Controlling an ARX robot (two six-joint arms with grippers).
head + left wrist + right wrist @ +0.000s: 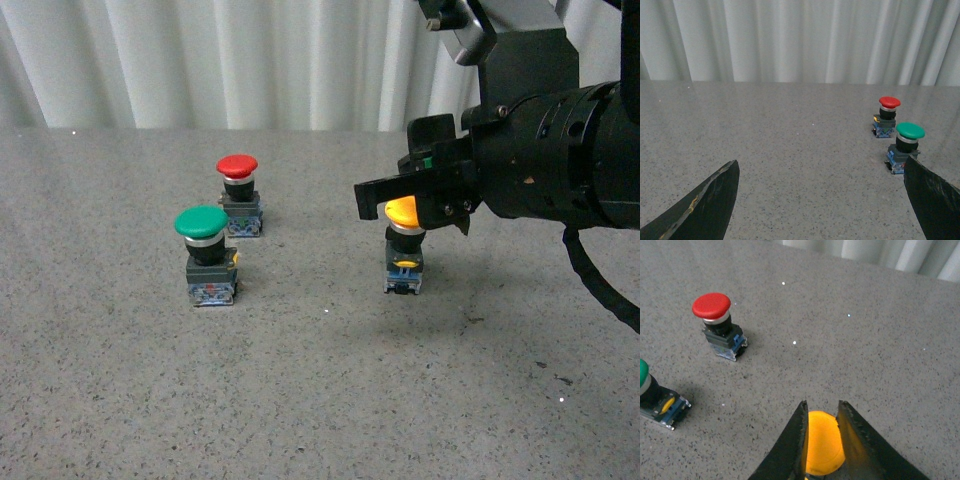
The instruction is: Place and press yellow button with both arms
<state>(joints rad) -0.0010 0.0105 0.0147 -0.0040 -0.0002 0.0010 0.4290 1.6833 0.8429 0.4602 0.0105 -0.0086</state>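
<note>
The yellow button point(403, 244) stands upright at the table's middle right, its base on or just above the surface. My right gripper point(400, 205) is shut on its yellow cap; in the right wrist view the cap point(823, 441) shows between the two dark fingers, with the gripper's tips point(821, 406) just past it. My left gripper point(821, 170) is open and empty, low over bare table, and does not show in the front view.
A green-capped switch point(208, 254) and a red-capped switch point(239, 193) stand left of the yellow button; both show in the left wrist view point(904, 148) point(887, 116) and the right wrist view point(652, 397) point(717, 326). White curtains hang behind the grey speckled table point(300, 400).
</note>
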